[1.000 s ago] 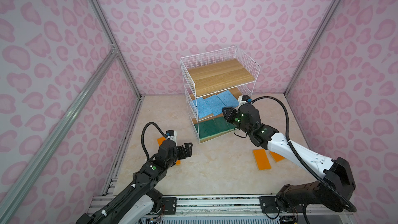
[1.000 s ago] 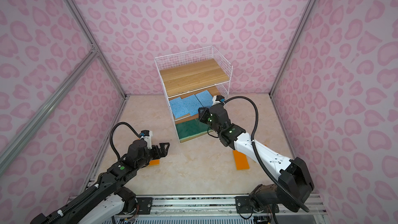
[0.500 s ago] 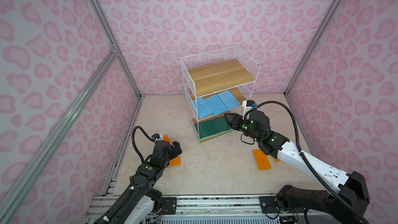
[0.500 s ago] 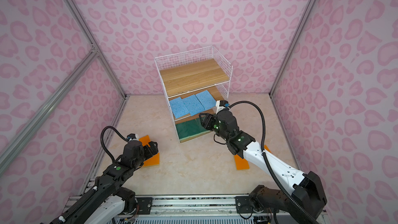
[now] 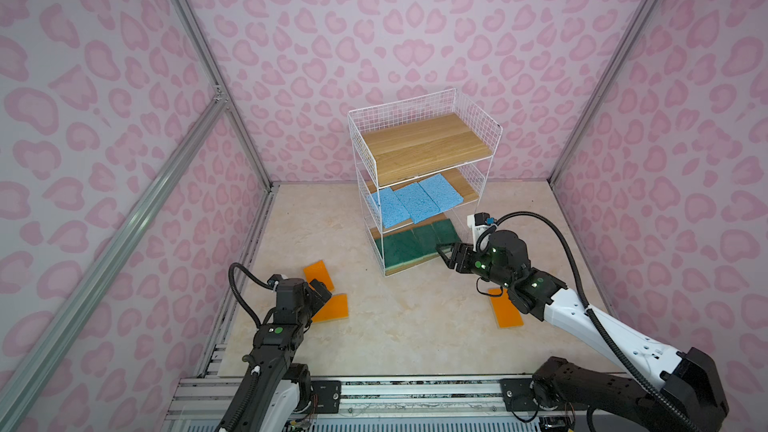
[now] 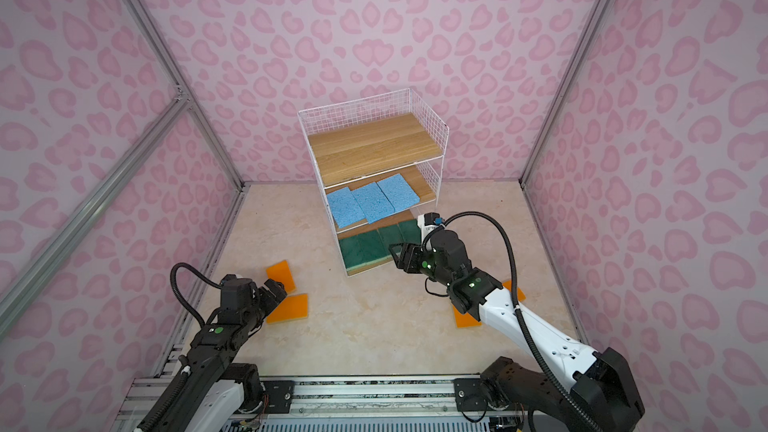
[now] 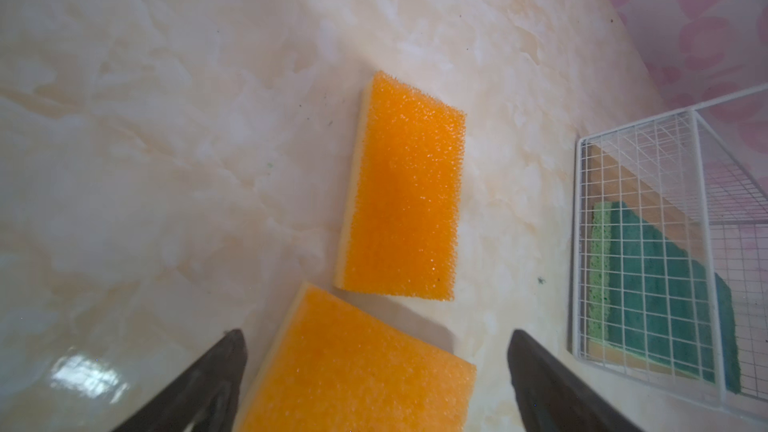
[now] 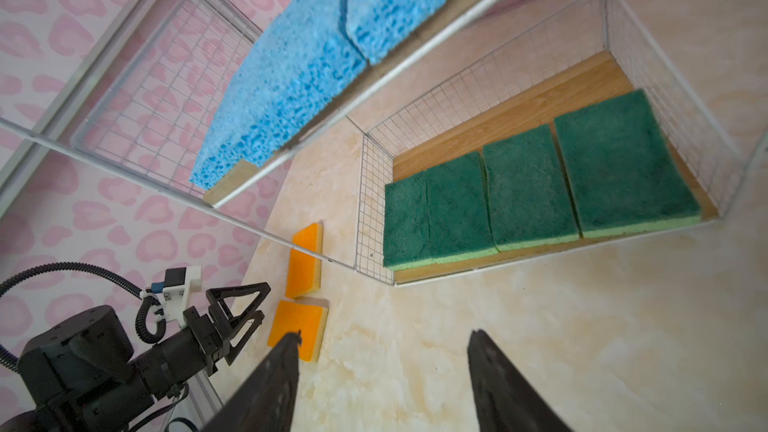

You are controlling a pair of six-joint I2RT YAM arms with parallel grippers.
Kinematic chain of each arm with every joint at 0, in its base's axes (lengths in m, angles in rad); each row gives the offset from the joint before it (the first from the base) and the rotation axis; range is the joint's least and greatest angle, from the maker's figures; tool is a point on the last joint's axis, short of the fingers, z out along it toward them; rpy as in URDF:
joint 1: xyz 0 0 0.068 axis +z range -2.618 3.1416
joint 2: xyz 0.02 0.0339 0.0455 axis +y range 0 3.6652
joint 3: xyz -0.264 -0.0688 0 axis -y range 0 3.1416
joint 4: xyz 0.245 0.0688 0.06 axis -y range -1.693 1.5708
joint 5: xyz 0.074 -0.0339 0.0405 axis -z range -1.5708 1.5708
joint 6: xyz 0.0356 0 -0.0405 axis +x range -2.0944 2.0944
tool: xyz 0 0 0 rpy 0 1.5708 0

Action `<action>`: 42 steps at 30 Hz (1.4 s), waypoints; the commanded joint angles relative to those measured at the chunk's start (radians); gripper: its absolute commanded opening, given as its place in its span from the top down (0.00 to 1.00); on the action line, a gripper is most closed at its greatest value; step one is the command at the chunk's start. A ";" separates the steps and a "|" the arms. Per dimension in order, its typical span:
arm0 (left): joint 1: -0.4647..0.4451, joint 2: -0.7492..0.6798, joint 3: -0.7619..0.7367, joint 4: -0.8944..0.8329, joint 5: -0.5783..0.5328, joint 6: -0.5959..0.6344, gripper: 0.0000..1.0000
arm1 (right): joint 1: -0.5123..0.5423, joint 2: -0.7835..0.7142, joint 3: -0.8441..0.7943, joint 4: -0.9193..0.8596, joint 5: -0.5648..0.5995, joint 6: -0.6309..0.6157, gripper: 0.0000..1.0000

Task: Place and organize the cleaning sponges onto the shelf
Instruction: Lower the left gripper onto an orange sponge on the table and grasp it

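Note:
In both top views the white wire shelf (image 5: 424, 147) (image 6: 374, 147) stands at the back, its top board bare. Three blue sponges (image 5: 415, 203) lie on its middle tier and several green sponges (image 5: 415, 241) (image 8: 536, 184) on the bottom tier. Two orange sponges lie on the floor at the left, one farther (image 5: 318, 275) (image 7: 405, 193) and one nearer (image 5: 331, 307) (image 7: 357, 371). My left gripper (image 5: 322, 290) (image 7: 376, 334) hangs open over the nearer one, a finger on each side. My right gripper (image 5: 444, 253) (image 8: 385, 333) is open and empty, just in front of the bottom tier.
Two more orange sponges lie on the floor at the right, one (image 5: 505, 312) beside my right forearm and one (image 6: 515, 290) partly hidden behind it. Pink patterned walls close in the marble floor (image 5: 407, 326) on three sides. A metal rail (image 5: 374, 392) runs along the front.
My right gripper has drawn back and down from the middle tier towards the front and opened wider. My left gripper has come down over the nearer orange sponge at the left.

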State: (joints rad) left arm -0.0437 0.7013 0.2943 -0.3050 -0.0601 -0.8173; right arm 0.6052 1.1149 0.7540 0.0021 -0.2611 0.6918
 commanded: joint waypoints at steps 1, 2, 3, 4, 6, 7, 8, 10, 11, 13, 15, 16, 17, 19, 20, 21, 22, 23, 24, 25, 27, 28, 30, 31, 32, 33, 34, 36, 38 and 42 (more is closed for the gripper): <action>0.010 -0.007 -0.008 -0.048 -0.028 -0.013 0.00 | -0.006 0.006 -0.022 0.035 -0.054 -0.023 0.34; 0.010 -0.009 -0.006 -0.055 -0.034 -0.015 0.00 | -0.008 0.009 -0.025 0.034 -0.059 -0.027 0.34; 0.011 -0.012 -0.007 -0.061 -0.044 -0.020 0.00 | -0.009 0.011 -0.027 0.033 -0.065 -0.031 0.34; 0.010 -0.013 -0.009 -0.065 -0.051 -0.027 0.01 | -0.012 0.014 -0.028 0.033 -0.070 -0.034 0.34; 0.010 -0.001 -0.011 -0.072 -0.061 -0.034 0.02 | -0.013 0.018 -0.031 0.031 -0.083 -0.038 0.34; 0.010 0.012 -0.008 -0.075 -0.066 -0.041 0.03 | -0.015 0.020 -0.031 0.029 -0.090 -0.042 0.34; 0.010 0.026 -0.006 -0.077 -0.071 -0.048 0.04 | -0.015 0.023 -0.032 0.027 -0.093 -0.044 0.34; 0.010 0.059 -0.008 -0.070 -0.068 -0.073 0.05 | -0.018 0.029 -0.035 0.028 -0.098 -0.046 0.34; 0.011 0.071 -0.013 -0.059 -0.062 -0.082 0.06 | -0.018 0.029 -0.037 0.030 -0.100 -0.046 0.34; 0.011 0.086 -0.024 -0.040 -0.055 -0.101 0.08 | -0.019 0.032 -0.038 0.032 -0.103 -0.047 0.34; 0.011 0.090 -0.034 -0.033 -0.062 -0.114 0.09 | -0.020 0.033 -0.039 0.029 -0.104 -0.048 0.34; 0.010 0.090 -0.038 -0.028 -0.068 -0.121 0.09 | -0.021 0.031 -0.039 0.027 -0.104 -0.048 0.34; 0.011 0.089 -0.041 -0.025 -0.071 -0.126 0.09 | -0.021 0.031 -0.039 0.025 -0.104 -0.050 0.34; 0.011 0.094 -0.045 -0.019 -0.078 -0.131 0.09 | -0.024 0.030 -0.039 0.021 -0.102 -0.051 0.34; 0.011 0.097 -0.047 -0.016 -0.079 -0.134 0.09 | -0.025 0.028 -0.041 0.022 -0.102 -0.050 0.34; 0.011 0.102 -0.047 -0.012 -0.079 -0.137 0.09 | -0.025 0.028 -0.040 0.023 -0.102 -0.049 0.34; 0.011 0.109 -0.049 -0.008 -0.078 -0.138 0.09 | -0.025 0.030 -0.042 0.024 -0.103 -0.048 0.34; 0.011 0.115 -0.050 -0.005 -0.077 -0.141 0.09 | -0.025 0.029 -0.041 0.025 -0.103 -0.048 0.34; 0.011 0.123 -0.056 0.002 -0.076 -0.144 0.09 | -0.025 0.031 -0.042 0.026 -0.104 -0.047 0.34; 0.010 0.128 -0.059 0.009 -0.072 -0.148 0.09 | -0.025 0.033 -0.041 0.026 -0.104 -0.048 0.34; 0.010 0.134 -0.065 0.020 -0.063 -0.151 0.10 | -0.026 0.033 -0.040 0.024 -0.104 -0.046 0.34; 0.008 0.134 -0.066 0.023 -0.060 -0.152 0.10 | -0.025 0.033 -0.039 0.022 -0.105 -0.046 0.34; 0.005 0.135 -0.070 0.036 -0.051 -0.156 0.10 | -0.025 0.032 -0.038 0.018 -0.106 -0.049 0.34; 0.002 0.134 -0.072 0.044 -0.043 -0.157 0.10 | -0.025 0.030 -0.039 0.016 -0.103 -0.051 0.34; -0.004 0.133 -0.075 0.050 -0.039 -0.158 0.10 | -0.025 0.029 -0.040 0.015 -0.100 -0.052 0.34; -0.012 0.133 -0.078 0.059 -0.033 -0.162 0.11 | -0.026 0.029 -0.042 0.015 -0.097 -0.052 0.34; -0.019 0.132 -0.080 0.066 -0.028 -0.161 0.10 | -0.028 0.030 -0.043 0.016 -0.096 -0.052 0.33; -0.038 0.136 -0.094 0.099 -0.017 -0.168 0.10 | -0.031 0.032 -0.043 0.017 -0.095 -0.052 0.33; -0.056 0.154 -0.104 0.127 -0.017 -0.181 0.11 | -0.033 0.035 -0.040 0.016 -0.098 -0.053 0.33; -0.086 0.195 -0.088 0.144 -0.032 -0.183 0.13 | -0.035 0.041 -0.034 0.014 -0.099 -0.056 0.33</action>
State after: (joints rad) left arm -0.1211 0.8742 0.2081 -0.0795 -0.1310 -0.9634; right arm 0.5694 1.1500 0.7200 0.0036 -0.3592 0.6449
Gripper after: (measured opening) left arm 0.873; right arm 0.666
